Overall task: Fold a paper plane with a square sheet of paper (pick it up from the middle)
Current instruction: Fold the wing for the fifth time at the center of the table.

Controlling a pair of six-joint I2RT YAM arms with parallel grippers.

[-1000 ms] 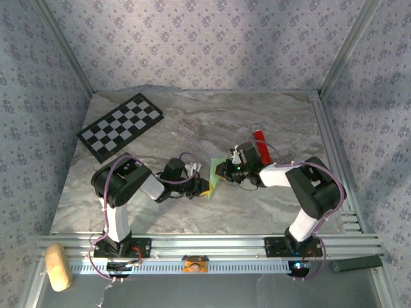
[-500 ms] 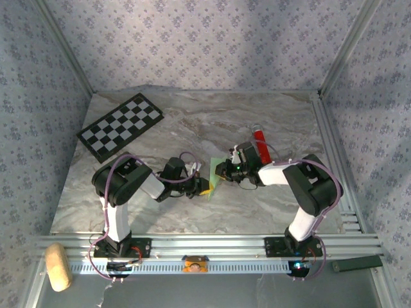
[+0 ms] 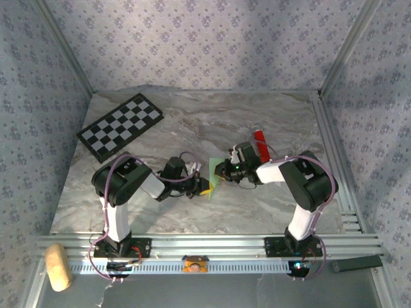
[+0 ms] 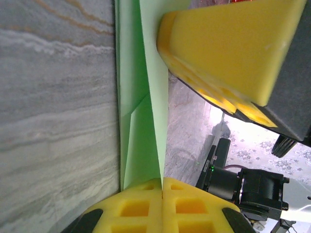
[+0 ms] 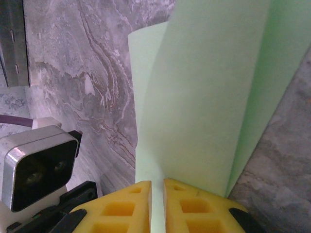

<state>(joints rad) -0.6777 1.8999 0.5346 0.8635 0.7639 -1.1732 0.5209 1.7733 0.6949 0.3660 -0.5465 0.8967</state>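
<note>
The light green sheet of paper [image 3: 215,165] stands partly folded on edge at the table's middle, between my two grippers. My left gripper [image 3: 206,187] comes from the left; in its wrist view the yellow pads [image 4: 136,208] meet with the paper's [image 4: 143,121] folded edge pinched at their tips [image 4: 162,180]. My right gripper [image 3: 222,172] faces it from the right. Its jaws [image 5: 157,187] stand a narrow gap apart, and the paper [image 5: 204,97] runs down into that gap. A yellow finger of the right gripper [image 4: 228,43] lies against the sheet's far side.
A red cylindrical tube [image 3: 259,138] lies just behind the right gripper. The black-and-white checkerboard [image 3: 121,125] sits at the back left. A metal rail [image 3: 212,244] runs along the near edge, and the left arm's camera [image 5: 39,165] is close to the right fingers.
The right arm's elbow has swung left and toward the table's middle. Both grippers and the paper stay where they were.
</note>
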